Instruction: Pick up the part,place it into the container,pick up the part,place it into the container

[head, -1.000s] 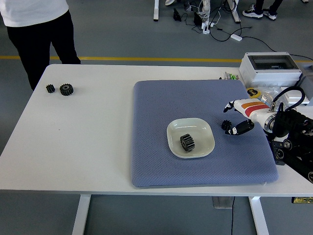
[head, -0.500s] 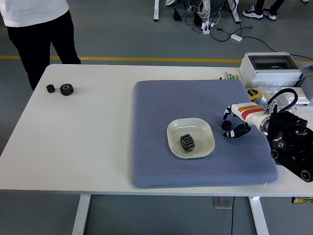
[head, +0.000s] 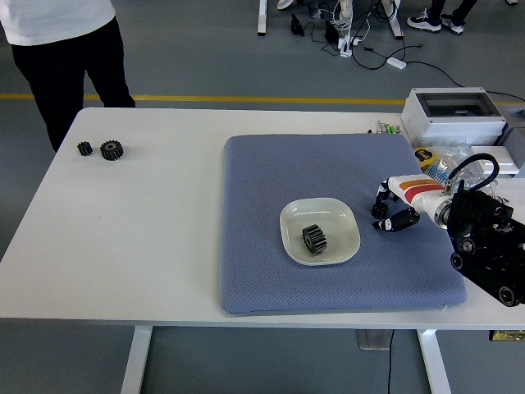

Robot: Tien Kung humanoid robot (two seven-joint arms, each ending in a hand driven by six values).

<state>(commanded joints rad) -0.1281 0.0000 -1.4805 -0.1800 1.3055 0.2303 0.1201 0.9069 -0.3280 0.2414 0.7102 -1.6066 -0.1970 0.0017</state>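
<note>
Right robot hand (head: 387, 211): has moved lower and nearer the dish (head: 320, 231), fingers now curled around a small black part (head: 380, 212) on the mat (head: 262, 271).
Gear (head: 314, 239): unchanged, inside the dish.

Four black gears are showing in all: one gear (head: 314, 239) is lying in the single white dish (head: 344, 223), one small gear (head: 381, 210) is sitting by the fingers of the one robot hand (head: 392, 209) in view, and a larger gear (head: 111, 149) and a smaller gear (head: 84, 148) are resting at the table's far left. One blue mat (head: 271, 172) is covering part of the one white table (head: 148, 230), one grey box (head: 455, 112) is standing at the far right, and one person (head: 57, 41) is standing beyond the far left corner.
</note>
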